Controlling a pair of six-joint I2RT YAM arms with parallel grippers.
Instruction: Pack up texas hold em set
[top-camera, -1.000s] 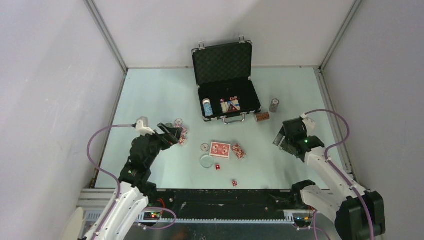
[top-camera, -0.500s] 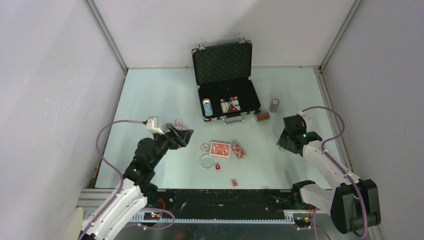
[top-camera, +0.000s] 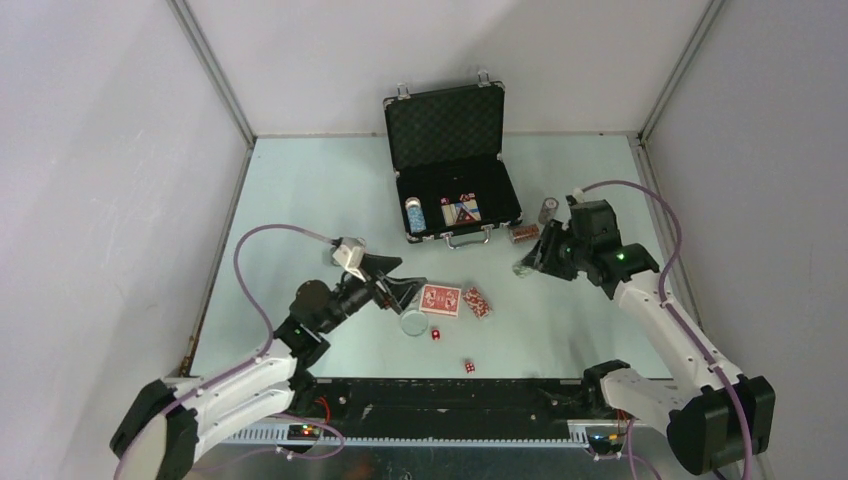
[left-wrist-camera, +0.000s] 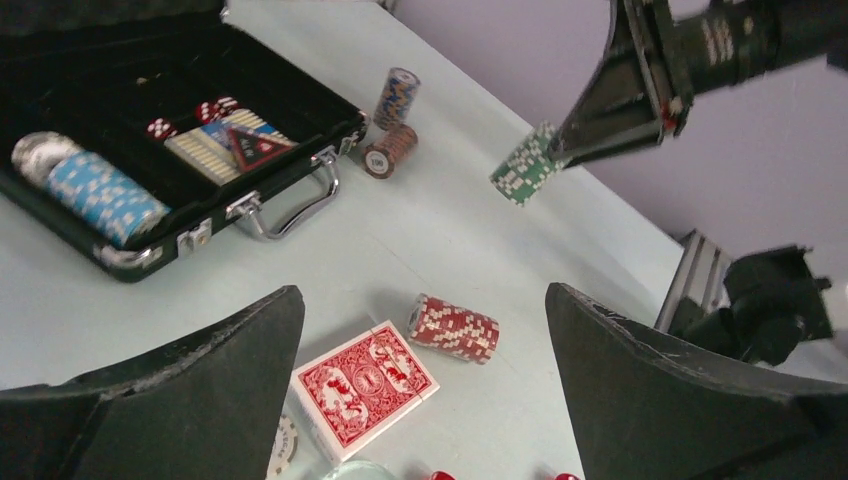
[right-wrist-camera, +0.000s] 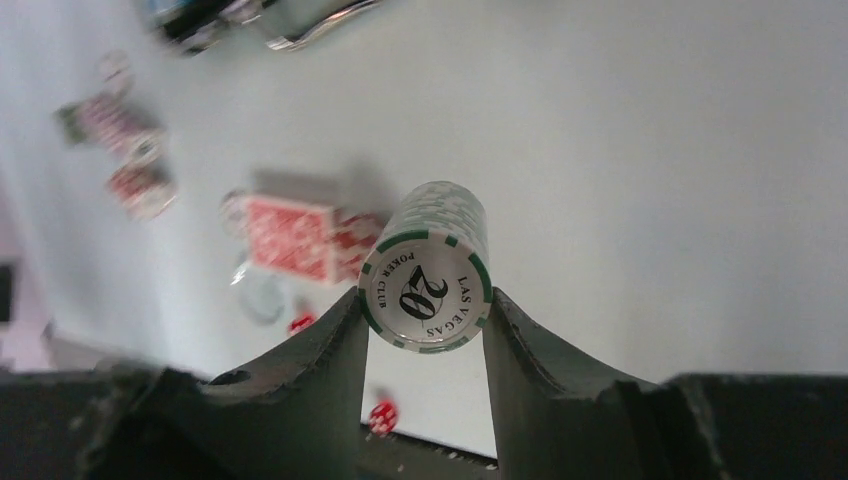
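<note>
We are looking down on a pale mint table (top-camera: 300, 190) sitting inside a plain booth. A left wall (top-camera: 100, 150), a far wall (top-camera: 600, 60) and a right wall (top-camera: 770, 150), all grey-white, are closing it in. Metal posts (top-camera: 213, 75) are running up the two far corners. A black rail (top-camera: 500, 390) is lining the near edge. Soft, even light is falling everywhere, casting only faint shadows.

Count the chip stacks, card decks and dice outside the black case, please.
Chip stacks: about 7 (green stack in the right end effector, red stack, brown stack, upright stack, about three stacks on the left)
Card deck: 1
Dice: 2 (left die, right die)
Total: about 10
</note>
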